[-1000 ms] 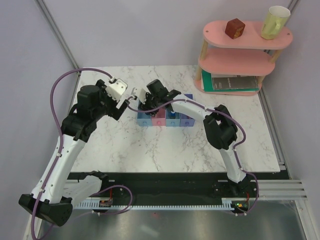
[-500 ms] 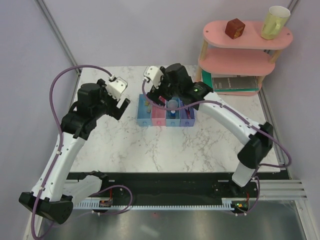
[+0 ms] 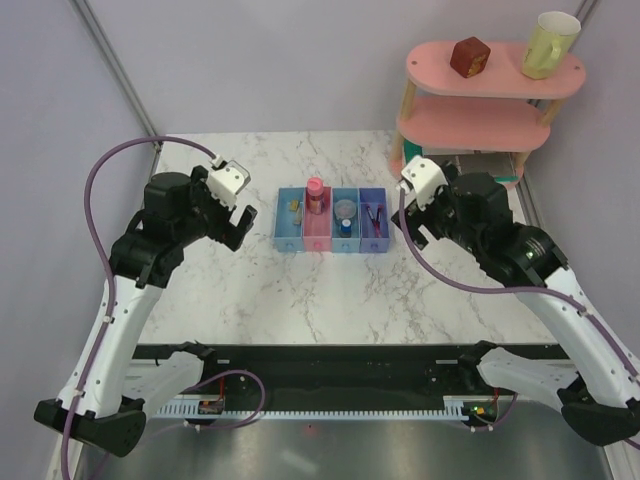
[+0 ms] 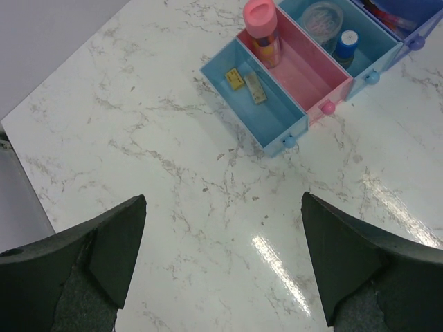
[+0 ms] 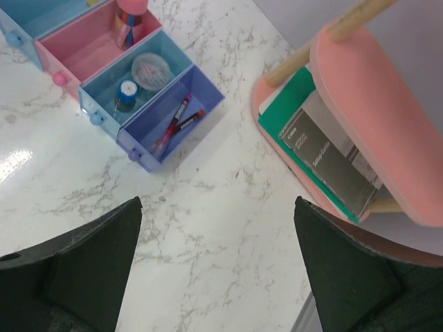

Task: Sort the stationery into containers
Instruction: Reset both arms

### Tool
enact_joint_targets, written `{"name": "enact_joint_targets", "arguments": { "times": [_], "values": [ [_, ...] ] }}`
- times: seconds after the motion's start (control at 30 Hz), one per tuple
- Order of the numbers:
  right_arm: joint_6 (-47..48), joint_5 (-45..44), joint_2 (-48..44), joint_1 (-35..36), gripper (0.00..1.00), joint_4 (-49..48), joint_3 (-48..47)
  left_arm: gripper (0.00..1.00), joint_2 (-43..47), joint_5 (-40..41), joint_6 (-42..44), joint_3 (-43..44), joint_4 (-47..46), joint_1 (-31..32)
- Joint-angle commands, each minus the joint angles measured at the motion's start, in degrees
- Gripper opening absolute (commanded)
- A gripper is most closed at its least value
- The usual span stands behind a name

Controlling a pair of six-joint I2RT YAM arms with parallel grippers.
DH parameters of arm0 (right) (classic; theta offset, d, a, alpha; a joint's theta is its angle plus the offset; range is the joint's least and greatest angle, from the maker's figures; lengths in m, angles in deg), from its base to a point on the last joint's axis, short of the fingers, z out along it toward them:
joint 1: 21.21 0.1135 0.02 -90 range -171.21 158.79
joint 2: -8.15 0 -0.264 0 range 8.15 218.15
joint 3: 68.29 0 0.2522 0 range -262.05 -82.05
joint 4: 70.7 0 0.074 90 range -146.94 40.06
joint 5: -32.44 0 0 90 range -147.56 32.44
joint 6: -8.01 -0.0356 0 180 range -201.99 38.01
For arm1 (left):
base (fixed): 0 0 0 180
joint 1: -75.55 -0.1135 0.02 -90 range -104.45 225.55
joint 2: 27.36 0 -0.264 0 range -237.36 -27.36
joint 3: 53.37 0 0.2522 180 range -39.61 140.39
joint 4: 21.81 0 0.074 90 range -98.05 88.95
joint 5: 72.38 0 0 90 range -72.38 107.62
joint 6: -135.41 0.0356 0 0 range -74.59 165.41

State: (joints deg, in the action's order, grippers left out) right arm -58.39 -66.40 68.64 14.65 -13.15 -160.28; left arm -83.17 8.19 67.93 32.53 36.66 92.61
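Marbled white counter [image 3: 300, 290]. Your left hand [image 4: 223, 207] and right hand [image 5: 218, 204] hang spread wide, holding nothing, either side of the containers [image 4: 239, 119]. Leftmost bin: beige pieces [image 4: 248, 83]. Next: pink cylinder [image 4: 261, 24], upright. Third: clear tub [image 5: 147, 68], blue cylinder [image 5: 127, 93]. Last: two pens [image 5: 176, 119].

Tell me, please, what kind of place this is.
Likely a robot lab cell: a marble-patterned table between grey walls, two arms bolted at its near edge, and a pink tiered shelf.
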Motion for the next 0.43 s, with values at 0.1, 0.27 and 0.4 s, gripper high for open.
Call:
{"name": "enact_joint_targets", "arguments": {
  "times": [0.1,0.27,0.4],
  "values": [
    [-2.94,-3.29,-3.54,-0.87,0.98,3.41,3.27,1.00,1.93,-2.17,-1.52,-0.95,1.26,-0.89],
    [-2.50,-3.02,-3.45,-1.14,0.98,2.97,3.27,1.00,2.20,-1.47,-1.96,-1.21,0.82,-0.80],
    [-2.50,-2.15,-3.36,-1.05,0.98,2.70,3.27,1.00,2.46,-1.11,-1.78,-1.56,0.82,-0.80]
  ]
}}
